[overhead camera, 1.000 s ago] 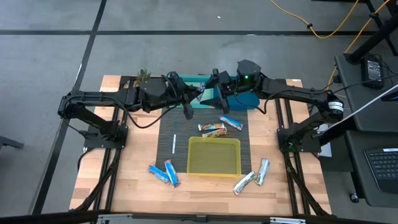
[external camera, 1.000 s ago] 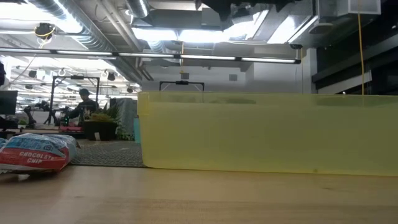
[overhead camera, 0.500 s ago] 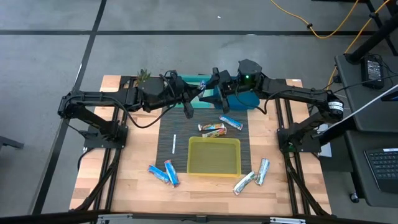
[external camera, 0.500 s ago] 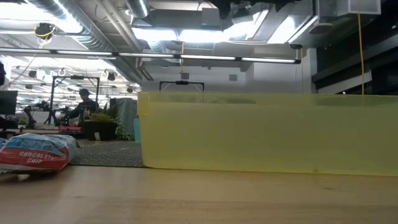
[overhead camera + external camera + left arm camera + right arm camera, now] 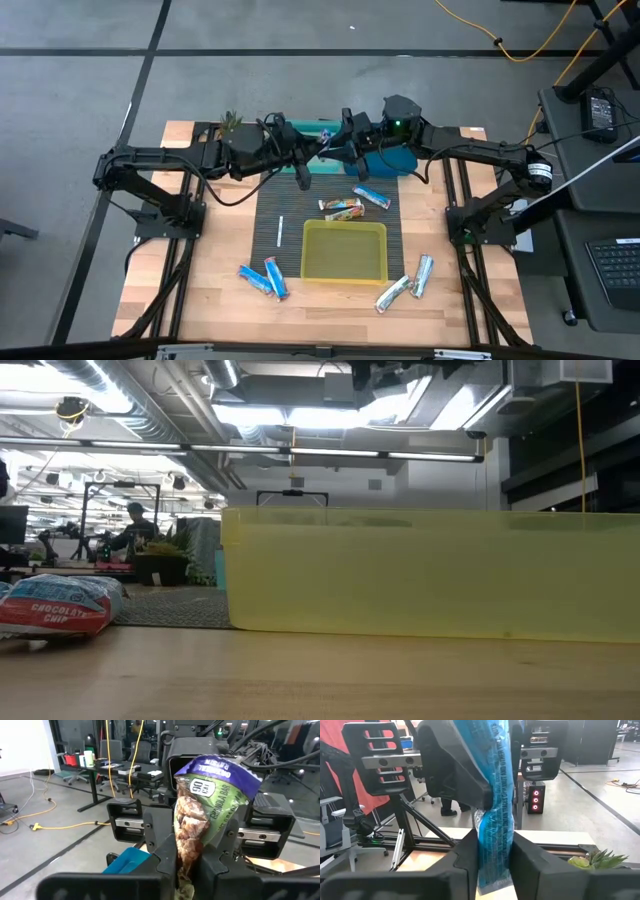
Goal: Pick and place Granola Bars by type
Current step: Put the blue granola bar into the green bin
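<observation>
One granola bar (image 5: 205,795), purple and green on its printed face and blue on its back (image 5: 495,780), hangs in the air over the table's far middle (image 5: 325,147). My left gripper (image 5: 189,865) comes at it from the left and my right gripper (image 5: 492,860) from the right, each shut on it. More granola bars lie on the table: three on the dark mat's far part (image 5: 345,208) (image 5: 372,197), two at the near left (image 5: 265,278) and two at the near right (image 5: 408,285). My left gripper pinches the upright bar between its two fingers, above my right gripper's hold. The fingers lie level, pointing toward the table's right, across the bar. The bar is lifted clear of the table. My right gripper pinches the bar's lower end (image 5: 492,845) between its two fingers, blue back toward its camera. Its fingers lie level, coming from the table's right, across the bar. The bar stands upright where the two grippers meet.
A yellow bin (image 5: 345,250) stands on the near part of the mat; in the low view its wall (image 5: 430,570) fills the middle. A teal container (image 5: 385,160) sits under the right arm. A thin white stick (image 5: 280,230) lies on the mat. One wrapped bar (image 5: 60,605) shows at the low view's left.
My right gripper has shut on the bar's lower end while my left gripper keeps hold higher up. Both arms and the bar have stayed in place.
</observation>
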Tool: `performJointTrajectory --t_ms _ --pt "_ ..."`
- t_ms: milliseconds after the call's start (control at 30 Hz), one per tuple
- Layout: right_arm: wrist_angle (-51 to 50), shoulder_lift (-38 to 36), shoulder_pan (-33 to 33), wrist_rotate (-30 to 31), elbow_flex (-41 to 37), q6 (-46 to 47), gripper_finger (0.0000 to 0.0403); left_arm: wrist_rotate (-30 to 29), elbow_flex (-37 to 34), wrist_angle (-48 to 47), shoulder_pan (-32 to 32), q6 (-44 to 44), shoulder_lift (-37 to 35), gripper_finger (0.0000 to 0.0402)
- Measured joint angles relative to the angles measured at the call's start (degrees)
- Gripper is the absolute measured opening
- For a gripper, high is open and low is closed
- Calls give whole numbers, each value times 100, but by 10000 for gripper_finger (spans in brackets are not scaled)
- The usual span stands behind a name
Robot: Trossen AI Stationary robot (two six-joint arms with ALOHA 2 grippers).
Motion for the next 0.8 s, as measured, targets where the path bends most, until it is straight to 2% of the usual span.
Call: performJointTrajectory --t_ms 267,467,600,800 --pt "11 -9 7 -20 0 -11 84 -28 0 68 -260 114 -43 131" --pt "-160 -144 -30 -4 -7 -25 84 -99 2 -34 -658 7 -386 196" --pt "-369 -279 -47 80 -7 -175 84 -171 4 -272 -1058 -76 -463 214" --pt "-555 -308 -40 52 -4 -9 84 -557 0 -367 -1358 -135 -363 215"
